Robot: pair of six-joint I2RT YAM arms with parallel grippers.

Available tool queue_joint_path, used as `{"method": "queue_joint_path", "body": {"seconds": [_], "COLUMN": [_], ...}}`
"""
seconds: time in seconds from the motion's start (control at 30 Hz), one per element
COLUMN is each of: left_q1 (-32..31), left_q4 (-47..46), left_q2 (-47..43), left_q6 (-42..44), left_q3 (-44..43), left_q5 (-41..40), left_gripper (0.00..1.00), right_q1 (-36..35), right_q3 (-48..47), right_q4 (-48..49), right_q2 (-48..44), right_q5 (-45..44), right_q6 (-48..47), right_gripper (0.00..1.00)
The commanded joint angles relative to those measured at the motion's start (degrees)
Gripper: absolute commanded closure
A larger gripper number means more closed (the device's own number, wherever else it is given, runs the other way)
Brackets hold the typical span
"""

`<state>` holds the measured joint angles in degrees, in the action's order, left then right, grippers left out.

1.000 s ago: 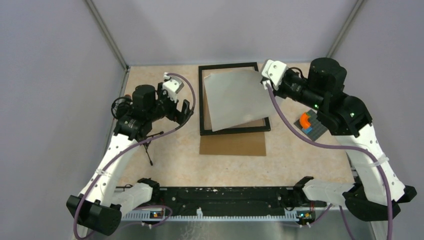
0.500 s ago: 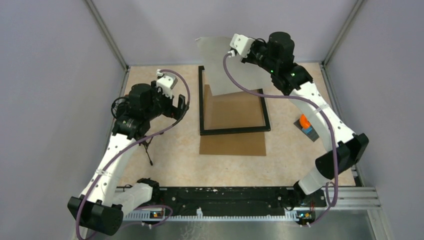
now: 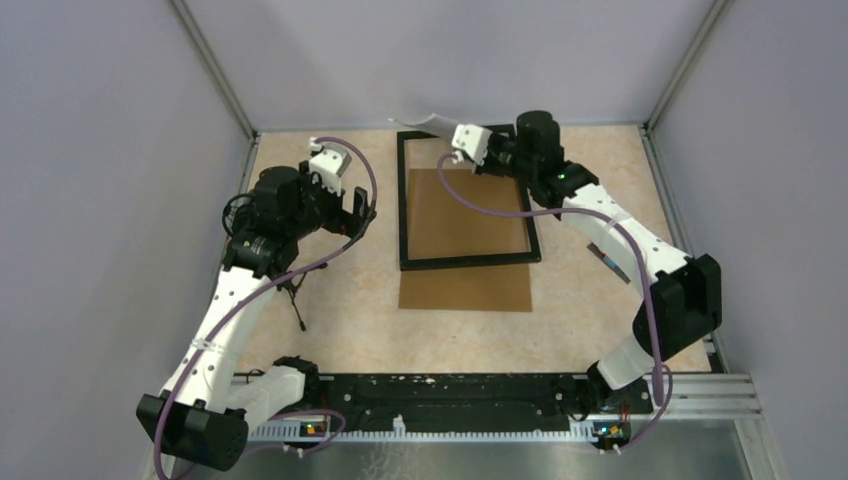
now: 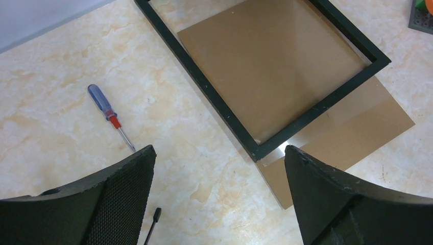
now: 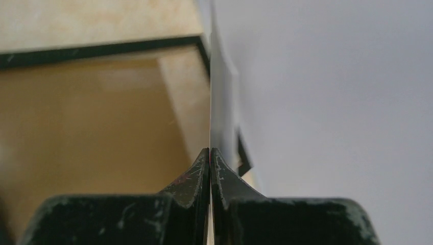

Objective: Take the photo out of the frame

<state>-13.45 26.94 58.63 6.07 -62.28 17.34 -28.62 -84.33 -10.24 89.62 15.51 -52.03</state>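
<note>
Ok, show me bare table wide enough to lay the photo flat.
Widest bare patch: the tabletop between the loose backing board and the arms' base rail. Left of the frame is crowded: screwdriver, left gripper.

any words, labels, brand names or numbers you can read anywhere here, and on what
None can be read in any view.
The frame, the loose brown board and the screwdriver show no print.
The photo, pinched in the right gripper, shows only a pale side and its edge.
</note>
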Motion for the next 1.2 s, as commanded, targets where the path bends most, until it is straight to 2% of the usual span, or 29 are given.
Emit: {"method": "queue_joint_path", "body": {"seconds": [0.0,0.17,0.3,0.43,0.77,1.0,1.17], "left_q1": [0.43,0.44,0.53,0.53,0.71,0.75,0.74], "left_q4": [-2.66,-3.03,-3.06,-3.38,-3.03,-2.9,-3.0], "left_q2": [-1.11,-1.49,-1.17,-0.38,0.3,-0.53,-0.37], "left_q6": [-0.12,0.26,0.31,0.22,0.26,1.02,1.11], "left_q3": [0.38,1.63,1.42,1.5,0.93,1.68,2.0], "left_q5": [1.94,2.02,2.44,2.79,2.68,1.78,2.08], "left_gripper": [0.01,0.01,0.01,0.01,0.01,0.01,0.01], "right_q1": [0.27,2.07,1.49,-0.52,-1.79,-1.44,-1.52], "right_q3": [10.66,19.04,26.87,32.92,35.37,38.96,40.84], "right_q4": [4.23,8.77,9.81,15.24,19.83,22.35,24.33], "right_q2": [0.15,-0.28,-0.77,-1.58,0.12,0.35,-0.62], "right_q5": [5.11,15.04,16.37,14.29,12.92,11.64,10.46], "right_q6": [-0.61,-3.59,-11.77,-18.48,-25.87,-34.46,-31.92], "right_gripper": [1.0,1.0,1.0,1.0,1.0,1.0,1.0]}}
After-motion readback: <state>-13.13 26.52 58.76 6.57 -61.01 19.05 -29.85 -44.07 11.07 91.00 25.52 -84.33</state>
